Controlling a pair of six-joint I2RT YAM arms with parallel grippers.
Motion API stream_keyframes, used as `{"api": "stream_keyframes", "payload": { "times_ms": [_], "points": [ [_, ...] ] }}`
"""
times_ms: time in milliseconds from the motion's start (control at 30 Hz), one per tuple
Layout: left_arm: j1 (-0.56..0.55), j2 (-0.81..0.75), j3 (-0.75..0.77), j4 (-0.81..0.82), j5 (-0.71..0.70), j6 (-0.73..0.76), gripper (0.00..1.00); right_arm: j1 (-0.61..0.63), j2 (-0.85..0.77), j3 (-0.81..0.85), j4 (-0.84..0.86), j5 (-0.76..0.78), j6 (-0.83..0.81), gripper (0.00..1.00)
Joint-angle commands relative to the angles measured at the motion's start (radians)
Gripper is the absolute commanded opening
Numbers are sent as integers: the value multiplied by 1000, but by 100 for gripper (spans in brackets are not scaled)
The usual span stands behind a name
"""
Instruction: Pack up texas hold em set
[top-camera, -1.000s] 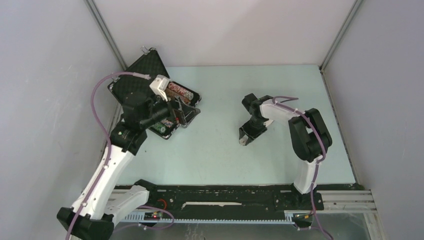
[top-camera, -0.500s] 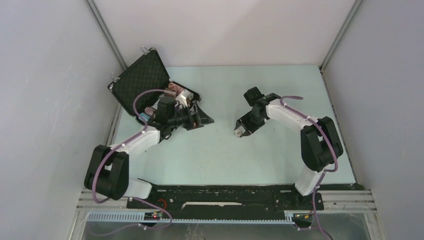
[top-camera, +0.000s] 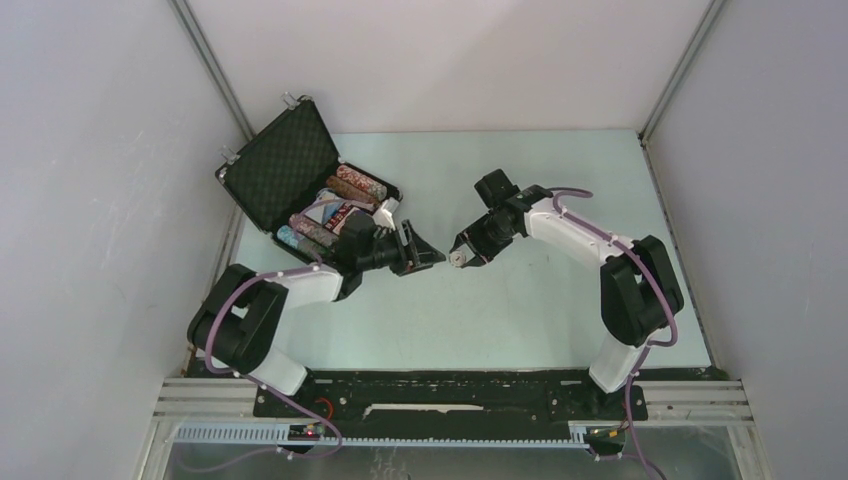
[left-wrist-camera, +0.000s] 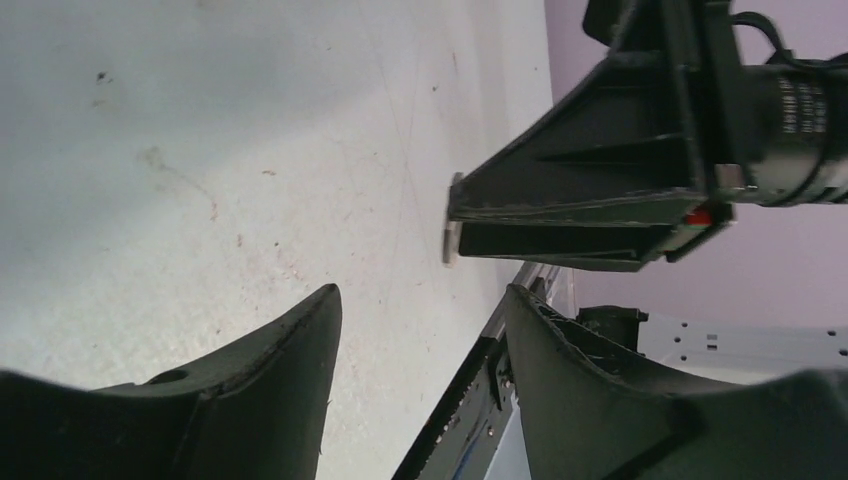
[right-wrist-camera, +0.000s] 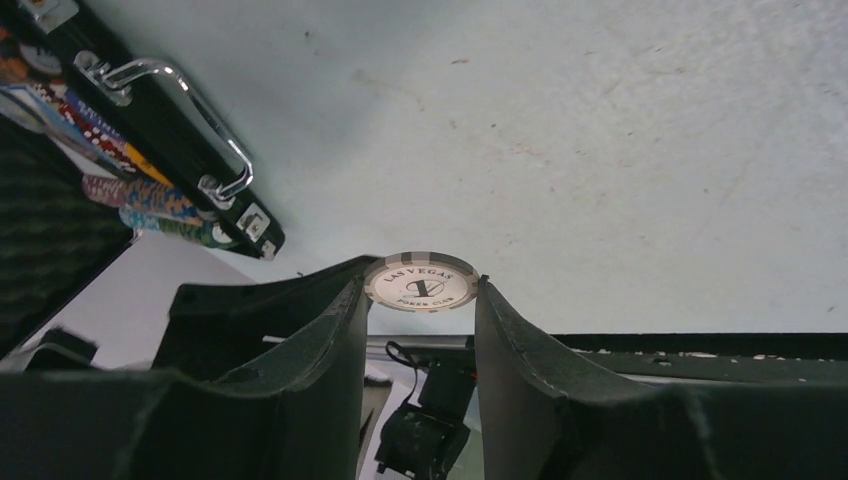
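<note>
My left gripper (left-wrist-camera: 420, 292): fingers spread, gripping nothing, aimed at my other tool near the middle of the top view.
My right gripper (right-wrist-camera: 421, 292): clamped on a white-and-grey poker chip (right-wrist-camera: 421, 281), pinched by its edges at the fingertips.
Gap between my tools: tips near each other, apart.
Case (top-camera: 285, 165): upper left of the top view, lid raised, on the table (top-camera: 520, 310).
Inside it: rows of coloured chips (top-camera: 360, 185).
Handle (right-wrist-camera: 170, 105): silver, upper left of the right wrist view.
</note>
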Motion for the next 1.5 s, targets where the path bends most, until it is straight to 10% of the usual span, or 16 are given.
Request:
{"api": "stream_keyframes", "payload": {
  "times_ms": [0, 1033, 1200, 1300, 1467],
  "points": [
    [-8, 3, -49, 151, -56, -61, 65, 21, -45, 33, 27, -23, 41, 26],
    [-29, 37, -38, 230, -15, -80, 26, 61, -51, 45, 81, -37, 99, 26],
    [-29, 18, -33, 201, -30, -60, 2, 64, -46, 45, 85, -42, 103, 28],
    [-29, -26, -29, 145, -58, -5, 0, 67, -49, 45, 97, -42, 89, 35],
    [-29, -106, 3, 13, -114, 117, 0, 63, -86, 41, 115, 3, 11, 81]
  ]
}}
